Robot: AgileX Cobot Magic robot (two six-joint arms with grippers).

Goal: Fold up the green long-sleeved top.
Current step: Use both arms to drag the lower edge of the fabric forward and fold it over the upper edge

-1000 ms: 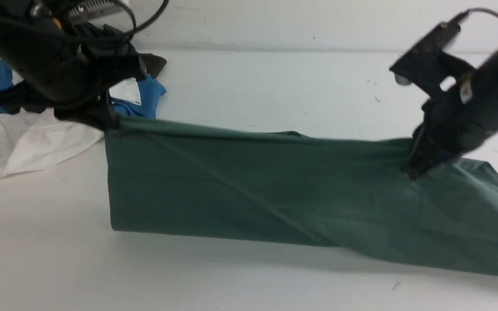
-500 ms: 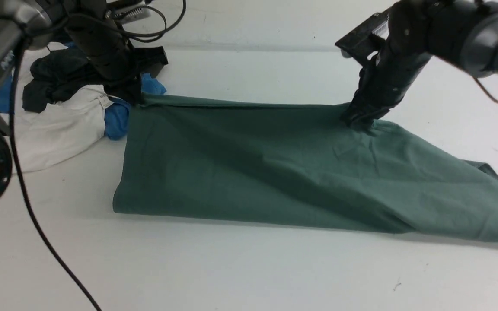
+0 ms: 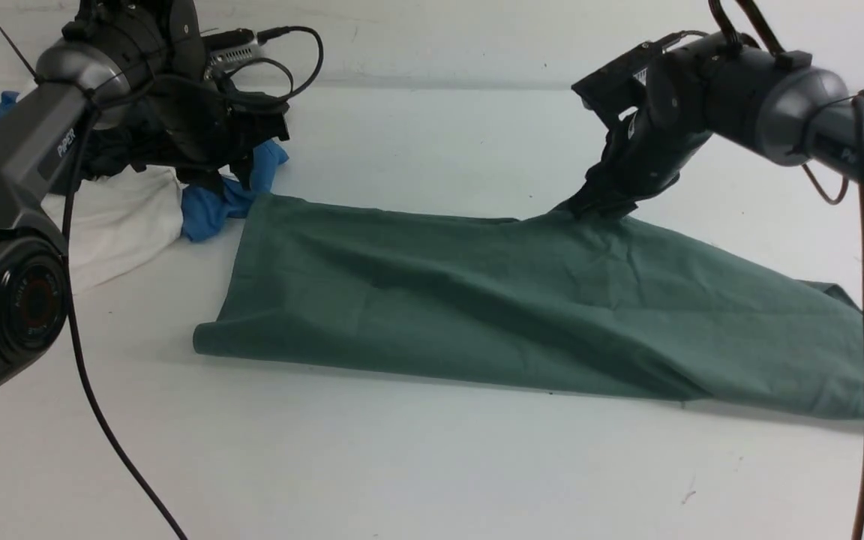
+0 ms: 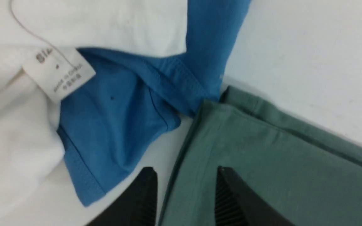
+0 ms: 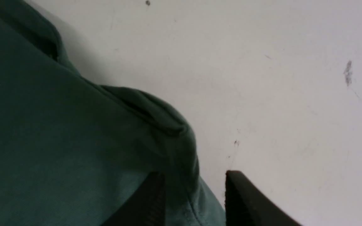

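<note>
The big, soft, sage-green long-sleeved top (image 3: 537, 300) lies folded in a long strip on the white counter (image 3: 432, 465). It reaches from 9 o'clock out to 4 o'clock.

The black left gripper (image 4: 185, 172) sits over the top's far corner at 10 o'clock. Its jaws stand apart and pinch nothing. The black right gripper (image 5: 195, 175) sits at the far edge at 1 o'clock. Its jaws are apart too, and a little bump of green cloth pokes up between them.

That bump could catch on a jaw when the arm lifts, and the fold would get pulled open. The left gripper is very near the crumpled blue cloth (image 4: 118, 125). It could grab that one by mistake.

The front view shows the whole top and its lumpy end at 4 o'clock. Only the left wrist view shows the blue cloth touching the green corner, and the small tag (image 4: 58, 72) on the white cloth (image 4: 17, 141). The right wrist view shows the bump up close.
</note>
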